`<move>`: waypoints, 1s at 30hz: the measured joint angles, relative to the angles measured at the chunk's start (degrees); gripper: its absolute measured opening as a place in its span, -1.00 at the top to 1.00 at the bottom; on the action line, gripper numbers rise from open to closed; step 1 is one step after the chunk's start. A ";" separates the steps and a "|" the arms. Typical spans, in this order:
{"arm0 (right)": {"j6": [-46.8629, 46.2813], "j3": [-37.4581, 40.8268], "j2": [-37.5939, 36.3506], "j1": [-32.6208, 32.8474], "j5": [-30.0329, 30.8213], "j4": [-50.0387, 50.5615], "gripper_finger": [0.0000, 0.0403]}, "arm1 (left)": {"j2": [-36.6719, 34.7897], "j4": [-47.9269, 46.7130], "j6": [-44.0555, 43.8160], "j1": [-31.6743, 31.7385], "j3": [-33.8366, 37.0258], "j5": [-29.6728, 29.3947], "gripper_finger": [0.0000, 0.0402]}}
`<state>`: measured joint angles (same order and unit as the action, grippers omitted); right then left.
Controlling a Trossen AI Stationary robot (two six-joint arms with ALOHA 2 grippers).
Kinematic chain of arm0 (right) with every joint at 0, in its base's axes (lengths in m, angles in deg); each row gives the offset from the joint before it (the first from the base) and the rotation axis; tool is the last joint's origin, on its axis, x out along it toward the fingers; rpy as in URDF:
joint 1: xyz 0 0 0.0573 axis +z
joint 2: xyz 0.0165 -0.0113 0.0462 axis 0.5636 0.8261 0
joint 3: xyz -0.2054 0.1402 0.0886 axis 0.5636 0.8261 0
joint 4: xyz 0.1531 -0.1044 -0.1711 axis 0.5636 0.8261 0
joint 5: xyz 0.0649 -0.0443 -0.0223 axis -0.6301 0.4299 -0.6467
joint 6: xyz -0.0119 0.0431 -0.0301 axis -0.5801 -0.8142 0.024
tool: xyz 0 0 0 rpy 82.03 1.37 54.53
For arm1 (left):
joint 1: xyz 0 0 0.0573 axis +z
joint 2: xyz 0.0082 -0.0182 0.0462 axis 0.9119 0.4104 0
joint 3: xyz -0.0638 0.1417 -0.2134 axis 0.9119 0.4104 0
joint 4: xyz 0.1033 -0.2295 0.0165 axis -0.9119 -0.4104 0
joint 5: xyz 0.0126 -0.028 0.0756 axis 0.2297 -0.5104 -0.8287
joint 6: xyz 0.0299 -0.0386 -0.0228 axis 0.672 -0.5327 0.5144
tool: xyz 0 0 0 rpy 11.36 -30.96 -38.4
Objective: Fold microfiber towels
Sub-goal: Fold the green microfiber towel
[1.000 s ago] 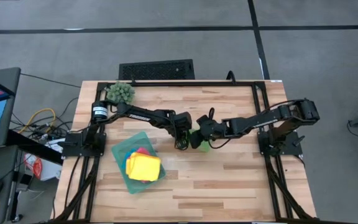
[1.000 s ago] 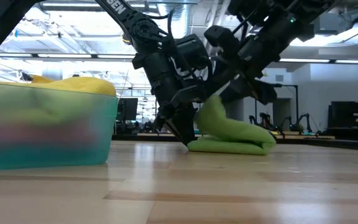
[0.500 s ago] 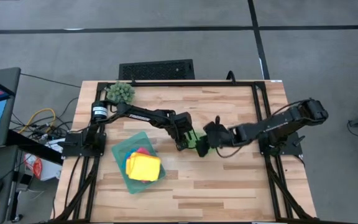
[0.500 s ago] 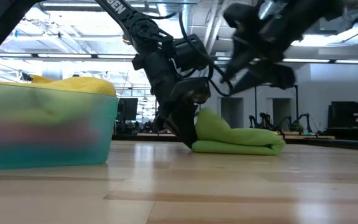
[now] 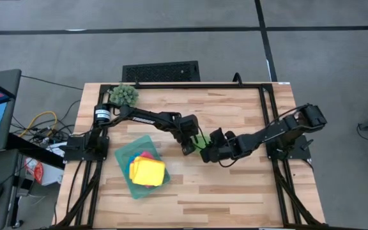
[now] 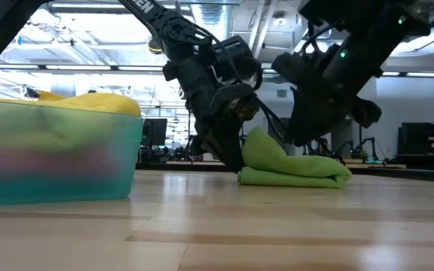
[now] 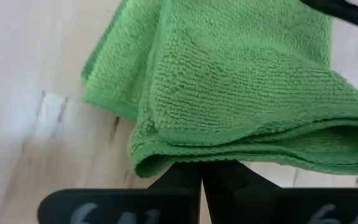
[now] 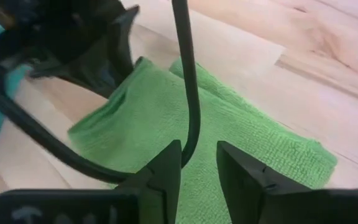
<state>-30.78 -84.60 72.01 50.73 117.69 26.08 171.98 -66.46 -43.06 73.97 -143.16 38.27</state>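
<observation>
The green microfiber towel (image 5: 202, 138) lies folded in several layers on the wooden table's middle (image 6: 292, 167). Its end by the left gripper stands up in a hump. My left gripper (image 6: 232, 154) slants down at that end, shut, its tips at the towel's folded edge (image 7: 166, 163). My right gripper (image 5: 209, 153) hangs just over the towel's near side (image 8: 247, 137), open, with a black cable (image 8: 188, 93) running past its fingers. I cannot tell whether it touches the cloth. A yellow towel (image 5: 147, 171) lies on top of others in the teal tray. My left gripper meets the green towel's folded edge (image 7: 185, 158) with its shut fingertips (image 7: 202, 177), slanting down from the table's left. The fold covers the tips, so I cannot tell whether they pinch a layer or only press against it. The towel rests on the table.
A translucent teal tray (image 5: 125, 160) with folded towels stands near the table's left front, and looms large in the low view (image 6: 59, 154). A spiky green ball plant (image 5: 124, 96) sits at the far left corner. Bare wood lies to the right and near side of the towel.
My right gripper has swung from the towel's far side toward the table's near edge and come down over the towel, turning as it went. The towel's raised part has sunk and the cloth now lies flatter and a little longer. The left gripper stays at the towel's end.
</observation>
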 joint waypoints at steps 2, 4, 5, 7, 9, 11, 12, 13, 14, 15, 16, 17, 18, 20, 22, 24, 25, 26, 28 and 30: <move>-0.43 0.02 0.75 -0.02 0.01 0.11 0.39 | -0.01 -0.43 -0.21 0.00 0.00 0.52 1.00; -0.55 -0.02 1.32 -0.02 0.11 -0.06 0.40 | 0.00 -0.46 -0.28 0.00 0.00 0.80 1.00; -0.51 0.04 1.29 0.02 0.07 -0.07 0.40 | 0.00 -0.53 -0.47 0.00 0.00 0.80 1.00; 0.09 0.18 0.58 0.50 0.18 -1.43 0.39 | -0.02 -0.58 -0.94 0.01 -0.06 0.80 1.00; 1.65 0.39 -1.95 1.57 1.33 -2.40 0.37 | -0.18 -0.52 -1.33 0.08 -0.13 0.78 1.00; 2.93 0.31 -5.40 2.18 2.22 -3.09 0.36 | -0.35 -0.41 -1.58 0.19 -0.20 0.72 1.00; 3.04 0.31 -7.20 2.31 2.55 -1.78 0.35 | -0.40 -0.32 -1.70 0.24 -0.20 0.65 1.00; 2.93 0.31 -8.84 2.34 2.89 -0.35 0.34 | -0.41 -0.30 -1.75 0.27 -0.20 0.44 1.00; 2.27 0.31 -10.44 2.34 3.48 1.97 0.34 | -0.41 -0.33 -1.77 0.29 -0.20 0.14 1.00; 1.17 0.31 -11.70 2.37 4.45 4.71 0.33 | -0.41 -0.32 -1.78 0.36 -0.20 0.15 1.00; -0.44 0.31 -12.70 2.86 5.33 7.57 0.33 | -0.41 -0.28 -1.77 0.43 -0.20 0.15 1.00; -2.33 0.33 -13.35 3.64 6.22 10.96 0.33 | -0.41 -0.20 -1.79 0.57 -0.20 0.20 1.00; -4.41 0.33 -13.55 4.61 7.30 13.74 0.34 | -0.41 -0.19 -2.05 0.70 -0.20 0.37 1.00; -8.27 0.33 -13.18 7.34 9.42 16.97 0.35 | -0.41 -0.20 -2.65 1.01 -0.20 0.78 1.00; -10.31 0.33 -12.14 9.62 11.80 17.51 0.36 | -0.41 -0.21 -3.02 1.28 -0.20 0.85 1.00; -10.70 0.33 -11.05 11.13 13.01 17.57 0.37 | -0.41 -0.13 -3.36 1.57 -0.20 1.28 1.00; -10.87 0.31 -10.04 11.38 13.14 16.96 0.38 | -0.41 0.08 -3.52 1.68 -0.20 1.43 1.00; -10.82 0.31 -8.57 11.45 13.05 16.00 0.39 | -0.41 0.37 -3.62 1.81 -0.20 1.63 1.00; -9.95 0.31 -5.17 11.27 12.85 12.98 0.42 | -0.41 0.87 -3.65 1.92 -0.20 1.66 1.00; -8.75 0.31 -2.17 10.55 12.83 10.32 0.44 | -0.41 1.05 -3.65 2.02 -0.20 1.68 1.00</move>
<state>-39.53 -84.29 69.84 61.28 130.53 36.40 171.57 -65.42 -46.71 75.99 -143.36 39.95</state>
